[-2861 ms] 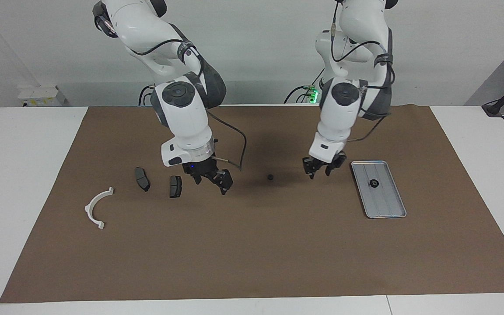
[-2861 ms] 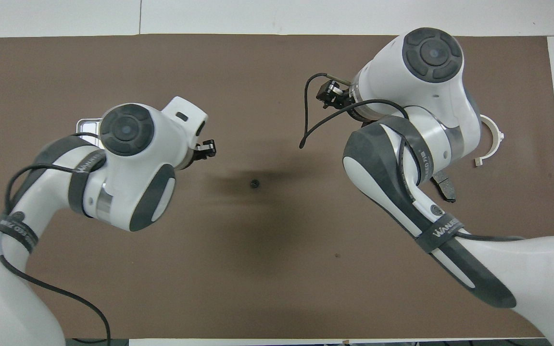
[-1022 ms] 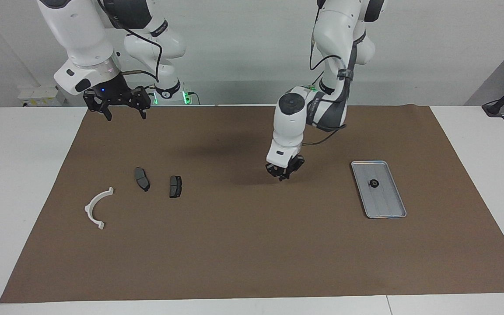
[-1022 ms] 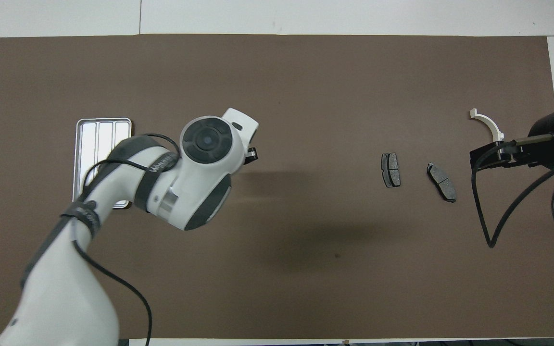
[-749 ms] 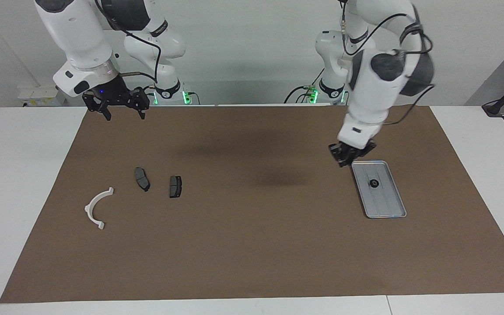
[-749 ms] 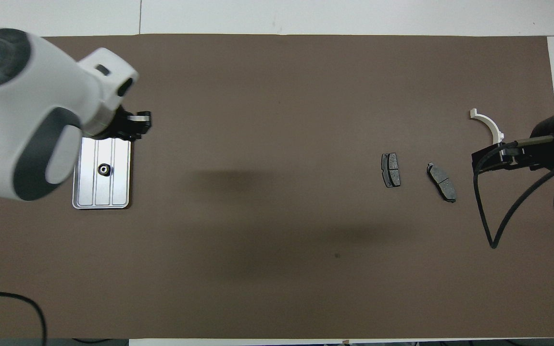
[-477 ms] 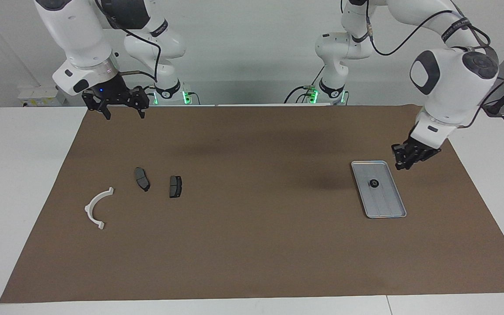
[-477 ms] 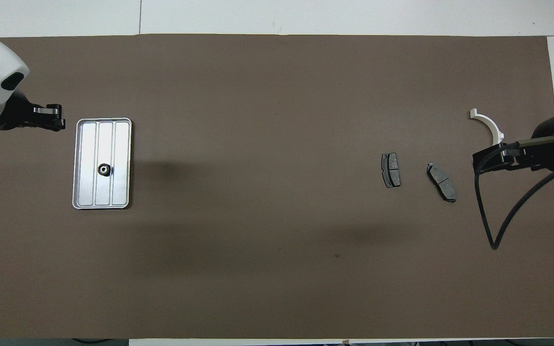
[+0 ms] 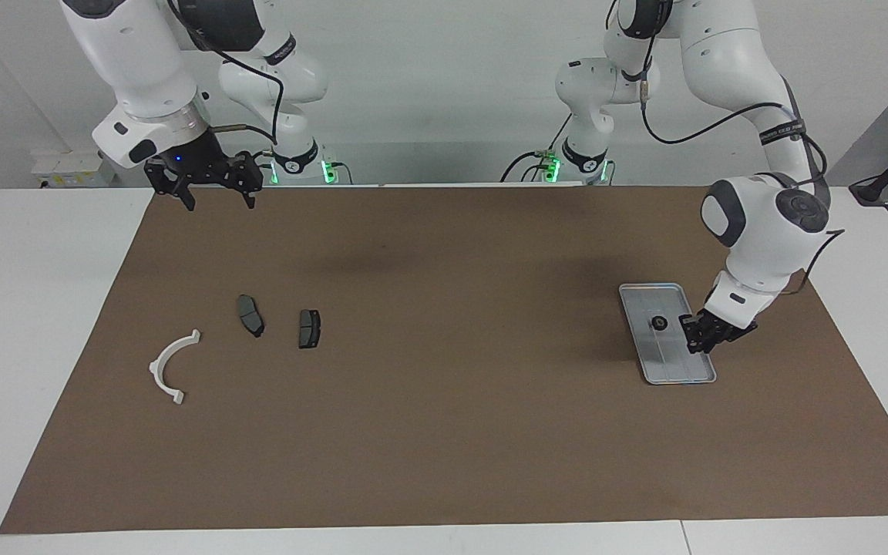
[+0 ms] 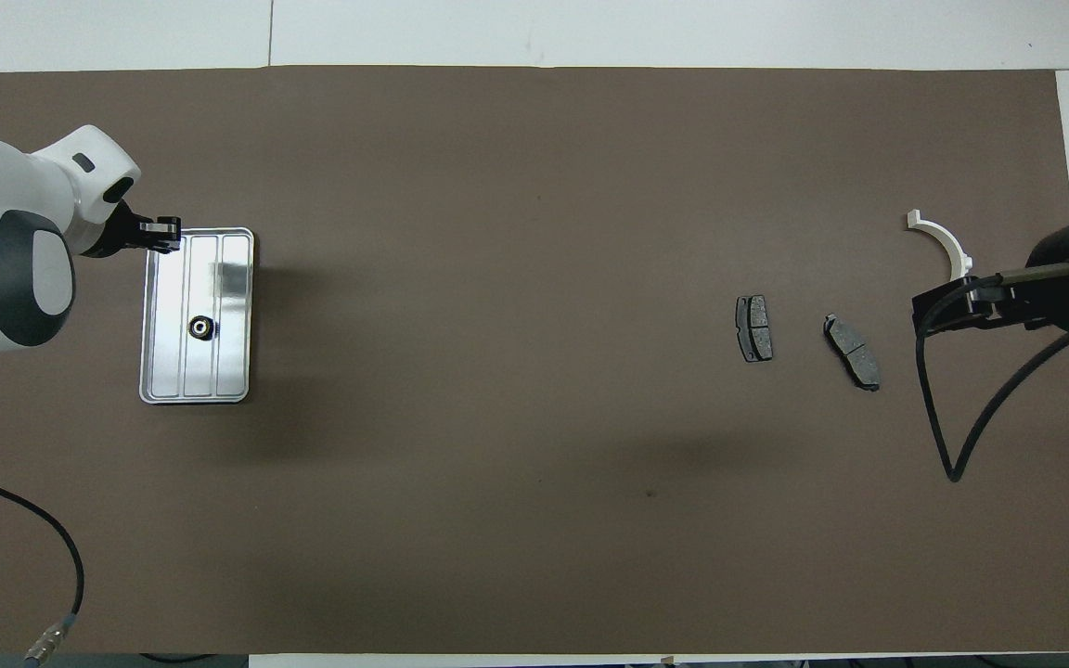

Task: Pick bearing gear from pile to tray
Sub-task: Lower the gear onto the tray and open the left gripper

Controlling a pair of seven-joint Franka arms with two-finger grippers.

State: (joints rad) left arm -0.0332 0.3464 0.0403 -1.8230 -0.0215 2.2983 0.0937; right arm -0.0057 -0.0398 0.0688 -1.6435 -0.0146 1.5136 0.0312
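The silver tray (image 9: 681,368) (image 10: 225,278) lies toward the left arm's end of the table. One black bearing gear (image 9: 657,323) (image 10: 200,327) rests in it. My left gripper (image 9: 700,339) (image 10: 163,234) hangs low over the tray's outer rim, shut on a second small bearing gear that its fingertips nearly hide. The pile sits toward the right arm's end: a white arc bracket (image 9: 170,366) (image 10: 943,243) and two dark brake pads (image 9: 250,314) (image 9: 309,328) (image 10: 754,327) (image 10: 852,351). My right gripper (image 9: 216,202) (image 10: 922,311) waits open and raised at that end.
A brown mat (image 9: 444,432) (image 10: 534,186) covers the table, with white tabletop (image 9: 35,308) around it. A black cable (image 10: 947,436) loops from the right wrist over the mat. Another cable (image 10: 52,557) lies at the left arm's corner.
The left gripper closed at the lone black piece mid-mat, which is gone from there. It swung over and past the tray, then came down at the tray's outer rim. The right arm rose and drew back to its own end.
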